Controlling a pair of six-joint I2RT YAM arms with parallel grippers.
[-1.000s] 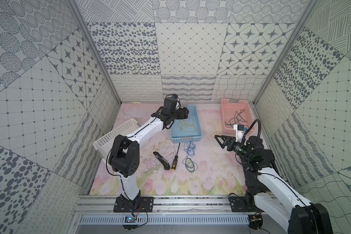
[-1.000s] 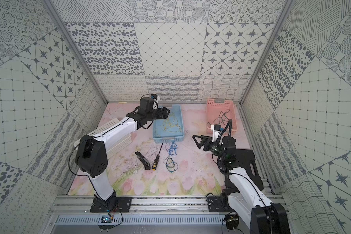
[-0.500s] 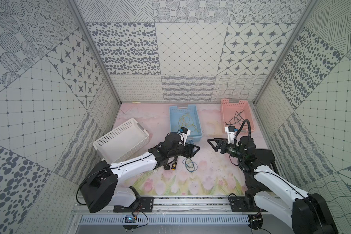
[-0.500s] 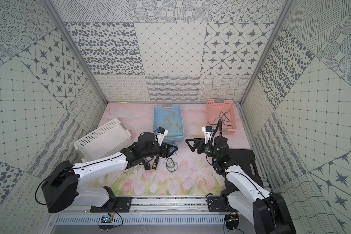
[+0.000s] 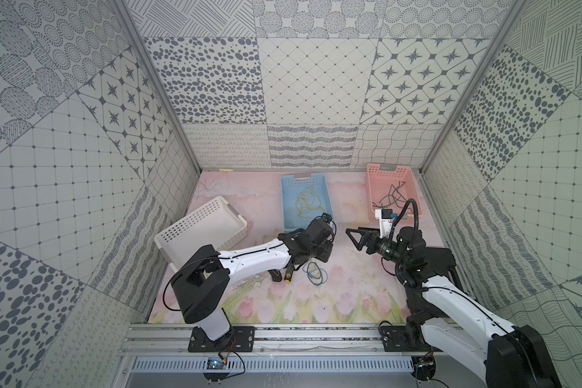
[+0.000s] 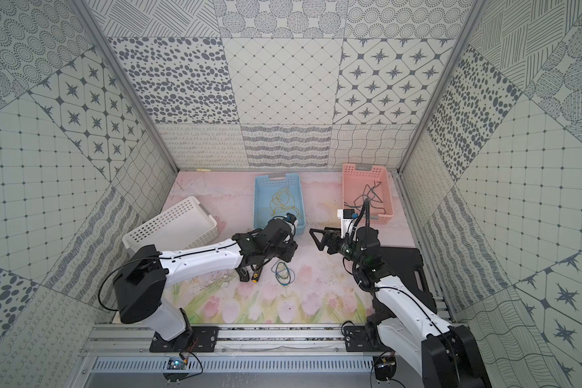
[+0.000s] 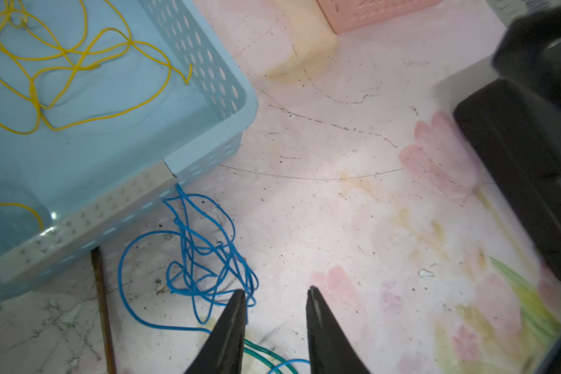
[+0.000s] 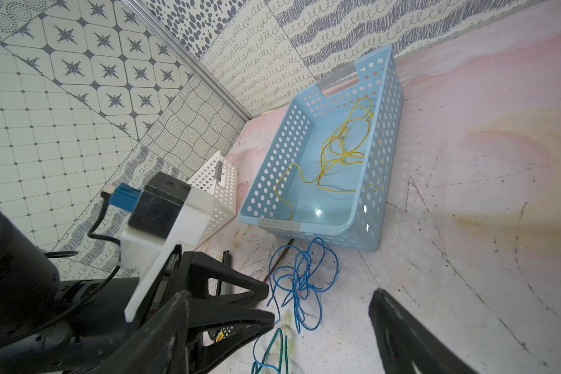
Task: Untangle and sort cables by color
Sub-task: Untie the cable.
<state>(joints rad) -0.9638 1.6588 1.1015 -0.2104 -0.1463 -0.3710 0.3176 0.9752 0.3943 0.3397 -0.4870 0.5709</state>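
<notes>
Left gripper: low over the middle of the table. Its fingers are a little apart with bare table between the tips, and I see nothing pinched. One fingertip is just beside the blue tangle.
Right gripper: raised, right of the left one and pointing at it, fingers spread wide and holding nothing.
Blue cables: a loose tangle on the table in front of the blue basket, with one strand touching the basket's near wall.
Green cable: lying with a blue loop a bit nearer the front edge.
Yellow cables: inside the blue basket, at the middle of the back edge.
Dark cables: inside the pink basket, in the back right corner.
White basket: tilted, along the left edge.
Screwdriver: flat on the table, beside the blue loop.
</notes>
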